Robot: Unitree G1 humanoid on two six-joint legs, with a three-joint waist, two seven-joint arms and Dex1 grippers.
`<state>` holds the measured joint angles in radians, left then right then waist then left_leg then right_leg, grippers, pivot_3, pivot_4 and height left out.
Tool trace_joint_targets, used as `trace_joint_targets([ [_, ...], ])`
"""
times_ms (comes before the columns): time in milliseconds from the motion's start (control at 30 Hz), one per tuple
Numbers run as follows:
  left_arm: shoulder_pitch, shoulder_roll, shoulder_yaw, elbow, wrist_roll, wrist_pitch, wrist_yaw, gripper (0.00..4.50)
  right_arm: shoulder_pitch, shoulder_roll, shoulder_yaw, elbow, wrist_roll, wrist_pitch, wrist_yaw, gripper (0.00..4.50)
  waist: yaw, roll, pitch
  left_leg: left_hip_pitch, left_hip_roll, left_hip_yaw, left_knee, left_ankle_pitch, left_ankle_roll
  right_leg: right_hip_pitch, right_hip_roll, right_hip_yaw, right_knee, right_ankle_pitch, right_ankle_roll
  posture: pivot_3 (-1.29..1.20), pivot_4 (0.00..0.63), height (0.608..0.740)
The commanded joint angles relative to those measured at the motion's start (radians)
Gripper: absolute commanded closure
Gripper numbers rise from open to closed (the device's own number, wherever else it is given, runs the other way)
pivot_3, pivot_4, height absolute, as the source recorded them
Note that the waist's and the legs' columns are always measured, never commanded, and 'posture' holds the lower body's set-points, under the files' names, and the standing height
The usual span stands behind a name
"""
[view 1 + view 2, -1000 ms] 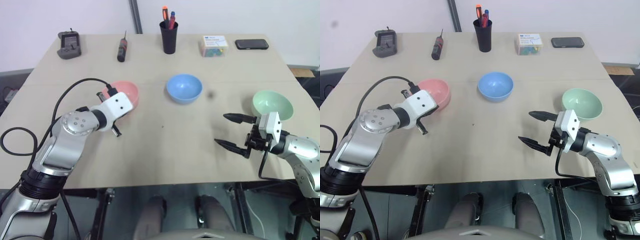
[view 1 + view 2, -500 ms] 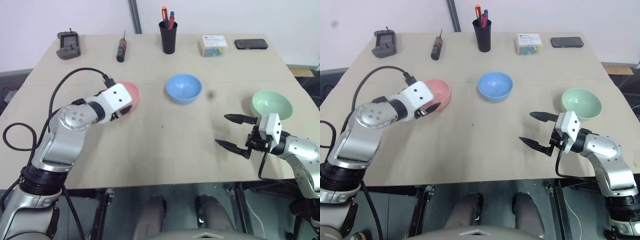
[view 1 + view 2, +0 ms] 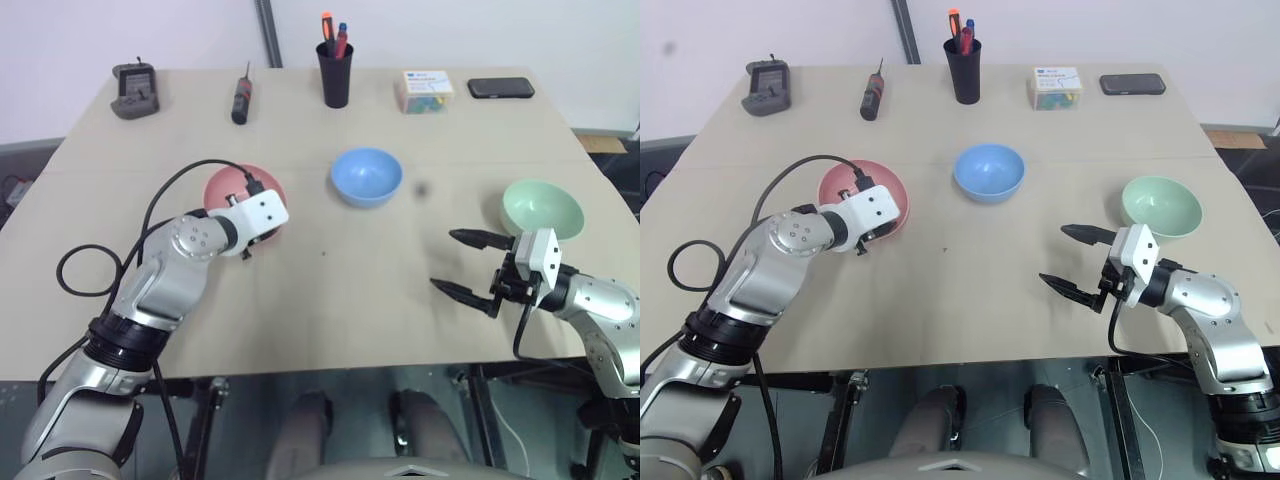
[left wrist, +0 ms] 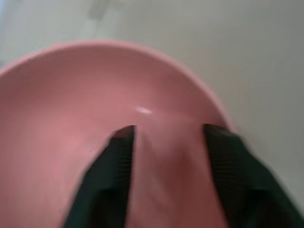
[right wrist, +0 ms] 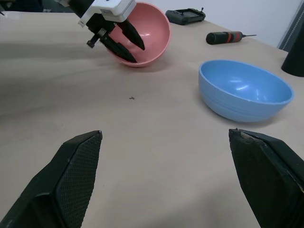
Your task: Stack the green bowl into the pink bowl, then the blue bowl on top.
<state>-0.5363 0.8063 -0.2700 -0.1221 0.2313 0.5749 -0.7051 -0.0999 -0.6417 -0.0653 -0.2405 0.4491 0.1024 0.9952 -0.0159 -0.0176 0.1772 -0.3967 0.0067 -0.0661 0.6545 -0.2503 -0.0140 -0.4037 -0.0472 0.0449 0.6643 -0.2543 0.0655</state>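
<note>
On the left of the table [image 3: 300,300] sits the pink bowl [image 3: 228,186], tipped so its opening leans toward the robot, with nothing in it but the left gripper [image 5: 121,41] at its near rim. One black finger reaches inside the bowl and the other is over the inside too, with no rim between them. They don't look pinched on the rim yet, though the left wrist view is too soft to be sure of contact. Toward the middle stands the blue bowl [image 3: 367,177], upright and empty, well apart from both grippers. Behind it, at the far edge, a black cup [image 3: 337,72] holds a few pens. On the right the green bowl [image 3: 542,209] rests upright and empty. The right gripper [image 3: 466,264] hangs just in front of it, fingers spread wide, grasping nothing and pointing toward the table's middle.
</note>
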Motion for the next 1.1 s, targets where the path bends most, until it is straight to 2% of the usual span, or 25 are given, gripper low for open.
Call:
trace_joint_targets([
  [33, -0.016, 0.018, 0.070, -0.034, -0.017, 0.021, -0.020, 3.76, 0.007, -0.002, -0.023, -0.049, 0.006, -0.012, -0.012, 0.00, 0.000, 0.000, 0.000, 0.000, 0.000, 0.000, 0.000, 0.000, 0.000, 0.000, 0.000, 0.000, 0.000, 0.000, 0.000, 0.00, 0.150, 0.740],
  [67, -0.012, 0.018, 0.080, -0.044, -0.024, 0.031, -0.026, 3.75, 0.009, -0.002, -0.023, -0.052, 0.006, -0.011, -0.013, 0.00, -0.001, 0.000, 0.000, 0.000, 0.000, 0.000, 0.000, 0.000, 0.000, 0.000, 0.000, 0.000, 0.000, 0.000, 0.000, 0.00, 0.150, 0.740],
  [100, -0.010, 0.019, 0.086, -0.052, -0.030, 0.040, -0.035, 3.50, 0.009, -0.002, -0.022, -0.053, 0.006, -0.011, -0.015, 0.00, -0.001, 0.000, 0.000, 0.000, 0.000, 0.000, 0.000, 0.000, 0.000, 0.000, 0.000, 0.000, 0.000, 0.000, 0.000, 0.00, 0.150, 0.740],
  [133, -0.007, 0.024, 0.086, -0.059, -0.030, 0.040, -0.042, 3.18, 0.009, -0.002, -0.022, -0.054, 0.006, -0.009, -0.016, 0.00, 0.000, 0.000, 0.000, 0.000, 0.000, 0.000, 0.000, 0.000, 0.000, 0.000, 0.000, 0.000, 0.000, 0.000, 0.000, 0.00, 0.150, 0.740],
  [233, -0.009, 0.029, 0.083, -0.064, 0.004, 0.047, -0.019, 1.81, 0.006, -0.001, -0.020, -0.055, 0.007, -0.009, -0.019, 0.00, 0.000, 0.000, 0.000, 0.000, 0.000, 0.000, 0.000, 0.000, 0.000, 0.000, 0.000, 0.000, 0.000, 0.000, 0.000, 0.00, 0.150, 0.740],
  [267, -0.007, 0.037, 0.080, -0.070, 0.008, 0.051, -0.028, 1.53, 0.005, -0.001, -0.018, -0.054, 0.006, -0.010, -0.020, 0.00, 0.000, 0.000, 0.000, 0.000, 0.000, 0.000, 0.000, 0.000, 0.000, 0.000, 0.000, 0.000, 0.000, 0.000, 0.000, 0.00, 0.150, 0.740],
  [800, 0.000, 0.045, 0.164, -0.243, -0.093, 0.232, -0.095, 1.53, -0.022, 0.004, -0.004, -0.012, -0.009, -0.037, -0.007, 0.00, -0.001, 0.000, 0.000, 0.000, 0.000, 0.000, 0.000, 0.000, 0.000, 0.000, 0.000, 0.000, 0.000, 0.000, 0.000, 0.00, 0.150, 0.740],
  [1100, 0.020, 0.078, 0.122, -0.243, -0.063, 0.270, -0.062, 1.53, -0.041, 0.008, 0.001, 0.018, -0.012, -0.051, 0.014, 0.00, -0.001, 0.000, 0.000, 0.000, 0.000, 0.000, 0.000, 0.000, 0.000, 0.000, 0.000, 0.000, 0.000, 0.000, 0.000, 0.00, 0.150, 0.740],
])
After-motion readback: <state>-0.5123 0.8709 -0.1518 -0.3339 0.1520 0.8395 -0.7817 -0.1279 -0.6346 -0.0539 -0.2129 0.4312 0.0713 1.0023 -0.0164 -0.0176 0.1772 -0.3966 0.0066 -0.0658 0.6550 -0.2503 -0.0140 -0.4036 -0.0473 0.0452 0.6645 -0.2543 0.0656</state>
